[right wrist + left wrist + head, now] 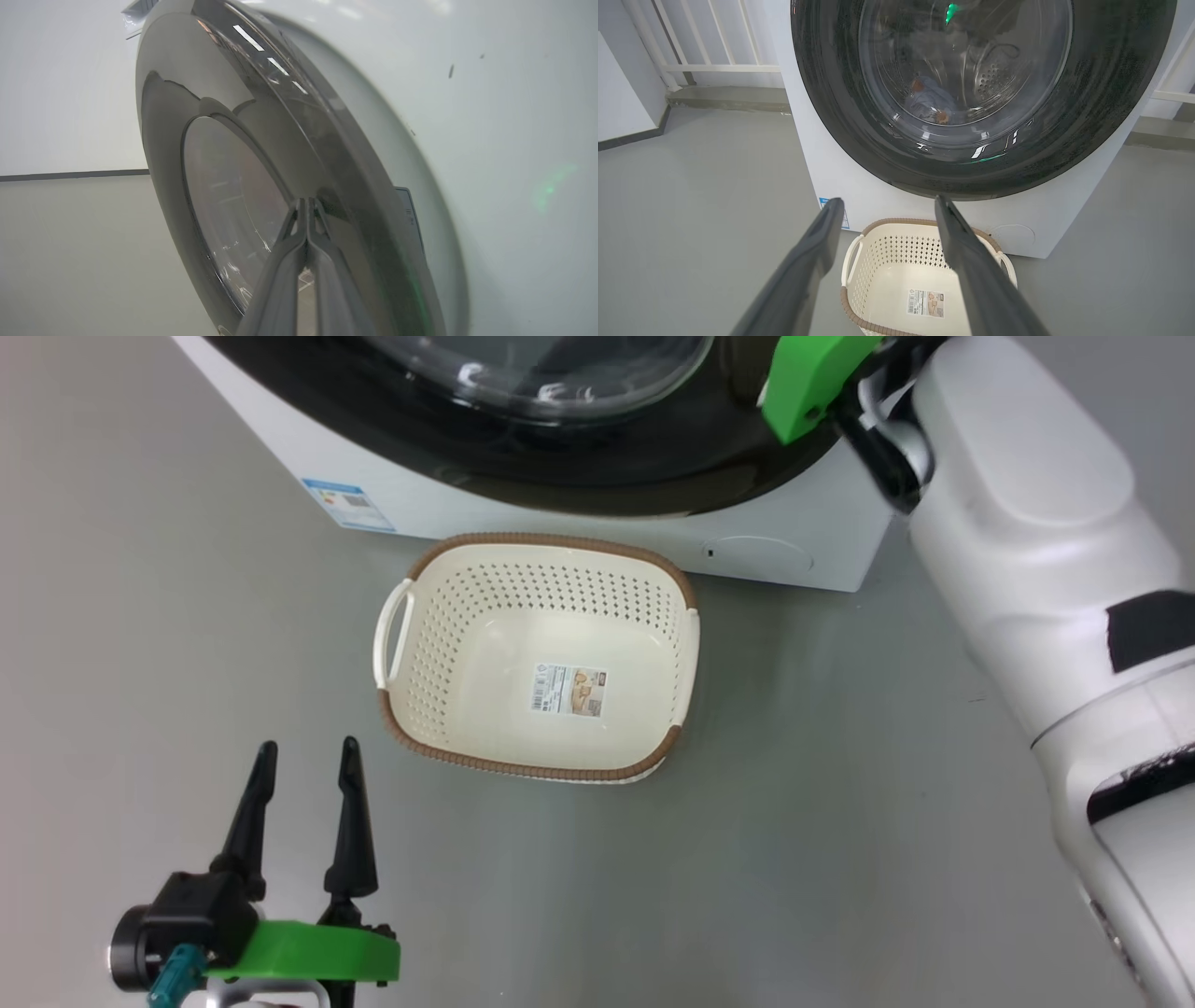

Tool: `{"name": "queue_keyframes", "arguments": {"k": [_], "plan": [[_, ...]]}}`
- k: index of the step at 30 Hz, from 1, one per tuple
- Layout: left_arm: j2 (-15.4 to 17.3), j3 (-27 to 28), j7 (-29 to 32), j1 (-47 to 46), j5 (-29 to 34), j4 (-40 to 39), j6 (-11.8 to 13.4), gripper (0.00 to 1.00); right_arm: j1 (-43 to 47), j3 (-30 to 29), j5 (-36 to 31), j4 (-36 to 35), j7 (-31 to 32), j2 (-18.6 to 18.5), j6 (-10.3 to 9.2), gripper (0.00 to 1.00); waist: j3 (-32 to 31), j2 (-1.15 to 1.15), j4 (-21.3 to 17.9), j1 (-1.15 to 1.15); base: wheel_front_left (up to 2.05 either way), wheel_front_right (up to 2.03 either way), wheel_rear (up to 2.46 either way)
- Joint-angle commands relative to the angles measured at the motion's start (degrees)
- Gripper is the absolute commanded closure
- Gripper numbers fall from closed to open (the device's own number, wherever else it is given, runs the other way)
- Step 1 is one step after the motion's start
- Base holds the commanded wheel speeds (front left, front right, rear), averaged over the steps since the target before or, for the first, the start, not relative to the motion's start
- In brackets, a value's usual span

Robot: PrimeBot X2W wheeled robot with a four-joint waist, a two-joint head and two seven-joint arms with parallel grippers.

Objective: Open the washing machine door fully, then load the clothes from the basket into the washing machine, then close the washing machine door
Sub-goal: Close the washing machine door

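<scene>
The task looks almost finished. The basket point(467, 616) stands on the floor point(840, 803) just before the washer point(822, 523), and nothing lies in it; I see only the paper label point(568, 691) on its bottom. The clothes point(931, 100) are inside the drum, visible through the glass of the door point(831, 93) as a bluish bundle with orange-brown spots. So the loading is done, I think.

The door lies flat against the front of the washer and faces out into the room. From the side it looks shut, but I cannot tell if the latch has caught. A last push may be all that is left.

The right jaws are clenched on nothing. The fingers point(289, 261) lie together, and their tips seem to touch the black ring of the door near its right edge.

The left jaws are released and hold nothing; they hang low, to the left of the basket and apart from it.

The basket is upright, mouth up. Its long axis runs nearly along the front of the washer, slightly turned.
</scene>
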Motion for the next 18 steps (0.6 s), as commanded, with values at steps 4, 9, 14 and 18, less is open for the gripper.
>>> {"name": "queue_keyframes", "arguments": {"k": [4, 9, 14, 18], "plan": [[0.5, 1.6, -0.6, -2.1, 0.0, 0.2, -0.4, 0.00, -3.9, -2.8, -2.0, 2.6, -1.0, 1.3, 0.07, 1.00, 0.7, 0.00, 1.1, 0.00, 0.00, 0.00, 0.00], [0.3, 1.7, -0.7, -2.5, 0.0, 0.9, -0.5, 0.00, -5.5, -4.6, -3.4, 4.4, -1.3, 1.3, 0.07, 1.00, 0.9, 0.00, 1.3, 0.00, 0.00, 0.00, 0.00], [0.2, 1.9, -0.8, -2.7, 0.4, 1.2, -0.7, 0.00, -5.5, -5.4, -4.6, 4.5, -1.4, 1.3, 0.07, 1.00, 0.6, 0.00, 1.3, 0.00, 0.00, 0.00, 0.00], [0.0, 1.9, -0.8, -2.8, 0.6, 1.3, -1.0, 0.00, -4.8, -6.8, -5.4, 4.3, -1.4, 0.7, 0.07, 1.00, 0.1, 0.00, 1.5, 0.00, 0.00, 0.00, 0.00]]}}
